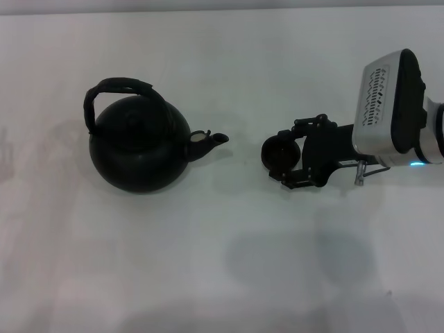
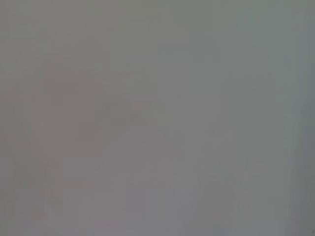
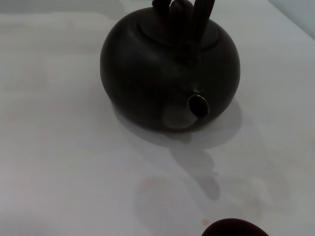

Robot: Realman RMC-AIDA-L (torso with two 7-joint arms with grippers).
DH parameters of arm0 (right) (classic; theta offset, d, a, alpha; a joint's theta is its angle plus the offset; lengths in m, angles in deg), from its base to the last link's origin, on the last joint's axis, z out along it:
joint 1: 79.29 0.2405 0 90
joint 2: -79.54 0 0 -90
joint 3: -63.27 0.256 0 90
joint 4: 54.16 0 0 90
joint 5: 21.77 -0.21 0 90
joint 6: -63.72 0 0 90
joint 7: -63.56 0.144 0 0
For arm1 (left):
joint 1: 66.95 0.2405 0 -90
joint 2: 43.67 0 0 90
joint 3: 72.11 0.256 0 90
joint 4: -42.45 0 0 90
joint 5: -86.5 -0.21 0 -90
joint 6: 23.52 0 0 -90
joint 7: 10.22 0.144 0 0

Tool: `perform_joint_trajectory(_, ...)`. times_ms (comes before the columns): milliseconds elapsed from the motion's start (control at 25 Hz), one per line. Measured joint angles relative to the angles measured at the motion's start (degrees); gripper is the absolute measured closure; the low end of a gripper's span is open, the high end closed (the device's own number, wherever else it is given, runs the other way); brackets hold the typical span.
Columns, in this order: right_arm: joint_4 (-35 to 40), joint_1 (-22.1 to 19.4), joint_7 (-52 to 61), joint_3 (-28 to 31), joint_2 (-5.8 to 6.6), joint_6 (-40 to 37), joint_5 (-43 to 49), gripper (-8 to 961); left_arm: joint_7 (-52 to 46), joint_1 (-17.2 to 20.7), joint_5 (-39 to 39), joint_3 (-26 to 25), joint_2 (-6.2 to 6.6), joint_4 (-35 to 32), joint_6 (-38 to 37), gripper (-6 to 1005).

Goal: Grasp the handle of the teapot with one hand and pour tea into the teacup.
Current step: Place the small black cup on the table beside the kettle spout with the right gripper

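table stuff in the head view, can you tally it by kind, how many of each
teapot: 1
teacup: 1, between the fingers of the right gripper
Total: 2 things, both black.

In the right wrist view the top edge is cutting off the handle (image 3: 184, 10) of the teapot (image 3: 167, 69), leaving only its lower stubs showing. At six o'clock the bottom edge is clipping the teacup (image 3: 235, 228) down to a dark sliver. In the head view the right gripper (image 1: 276, 165) is covering part of that cup, and the three o'clock edge is cutting off its arm. The left wrist view is showing only featureless grey.
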Motion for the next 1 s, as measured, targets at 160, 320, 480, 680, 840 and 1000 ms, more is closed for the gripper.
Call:
perform_joint_trajectory(160, 0.0, 0.0, -0.02, -0.43, 0.0, 0.0, 0.09, 218, 0.0, 0.01, 0.0, 0.0, 0.0, 0.0, 0.0, 561)
perform_joint_trajectory(320, 0.03, 0.0, -0.03, -0.82, 0.0, -0.06, 0.24, 217, 0.0, 0.0, 0.0, 0.0, 0.0, 0.0, 0.01, 562)
perform_joint_trajectory(480, 0.31, 0.0, -0.03, -0.86, 0.0, -0.08, 0.17, 217, 0.0, -0.12, 0.0, 0.0, 0.0, 0.0, 0.01, 562)
perform_joint_trajectory(680, 0.5, 0.0, -0.03, -0.9, 0.0, -0.11, 0.11, 216, 0.02, -0.16, 0.0, 0.0, 0.0, 0.0, 0.0, 562)
perform_joint_trajectory(840, 0.59, 0.0, 0.0, -1.33, 0.0, -0.12, 0.09, 216, 0.2, -0.14, 0.0, 0.0, 0.0, 0.0, 0.01, 562)
perform_joint_trajectory(1000, 1.1, 0.0, 0.02, -1.49, 0.0, 0.0, 0.09, 216, 0.23, -0.15, -0.03, 0.01, 0.0, 0.0, 0.0, 562)
